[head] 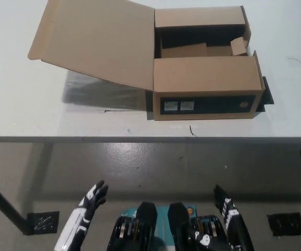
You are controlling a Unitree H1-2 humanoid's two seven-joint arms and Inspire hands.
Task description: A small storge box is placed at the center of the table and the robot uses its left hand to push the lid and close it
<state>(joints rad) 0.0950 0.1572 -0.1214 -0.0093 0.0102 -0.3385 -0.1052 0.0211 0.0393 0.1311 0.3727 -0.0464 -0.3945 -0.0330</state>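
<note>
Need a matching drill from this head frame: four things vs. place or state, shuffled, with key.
Things:
1. lid
2. box
3. left hand
4. right hand

Places/states:
A. low at picture right, below the table edge
B. folded open, sloping up to the picture's left
C. on the table, labels on its near side
D. white, low at picture left, holding nothing

Pairs: 1-B, 2-C, 3-D, 4-A
</note>
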